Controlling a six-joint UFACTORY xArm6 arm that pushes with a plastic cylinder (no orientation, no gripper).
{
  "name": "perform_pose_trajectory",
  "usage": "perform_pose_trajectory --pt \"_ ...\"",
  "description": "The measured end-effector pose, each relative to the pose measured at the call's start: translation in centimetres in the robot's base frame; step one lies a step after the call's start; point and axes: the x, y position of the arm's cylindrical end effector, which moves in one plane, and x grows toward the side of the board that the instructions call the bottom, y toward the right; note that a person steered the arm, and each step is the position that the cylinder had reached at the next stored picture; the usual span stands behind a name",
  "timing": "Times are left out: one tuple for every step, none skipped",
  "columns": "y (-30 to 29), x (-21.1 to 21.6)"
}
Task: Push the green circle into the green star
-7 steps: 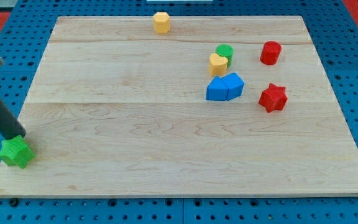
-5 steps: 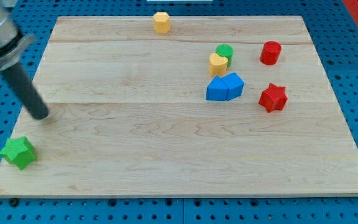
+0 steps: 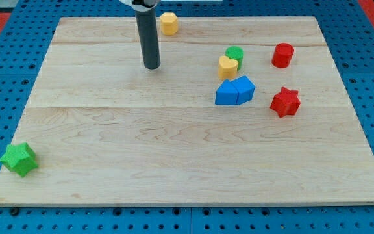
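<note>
The green circle (image 3: pixel 235 55) sits on the wooden board at the view's upper right, touching a yellow heart (image 3: pixel 227 67) just below and left of it. The green star (image 3: pixel 19 159) lies at the board's bottom left corner. My tip (image 3: pixel 152 65) stands on the board in the upper middle, well to the left of the green circle and far up and right of the green star. It touches no block.
A yellow hexagon (image 3: pixel 168 23) sits at the top edge, just right of the rod. Two blue blocks (image 3: pixel 234 91) lie together below the yellow heart. A red cylinder (image 3: pixel 282 55) and a red star (image 3: pixel 285 102) are at the right.
My tip has left the green star at the bottom left and swept up and right across the board to the upper middle. No block has moved.
</note>
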Motion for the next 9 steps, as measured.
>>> perform_pose_trajectory --pt "2.3 -0.5" --pt "7.8 -2.9" --pt "13.4 -4.3" --pt "18.8 -4.3" --pt "19.6 -0.7" --pt "20.6 -0.4" --pt "22.2 -0.4" --pt "21.7 0.8" --pt "17.1 0.4"
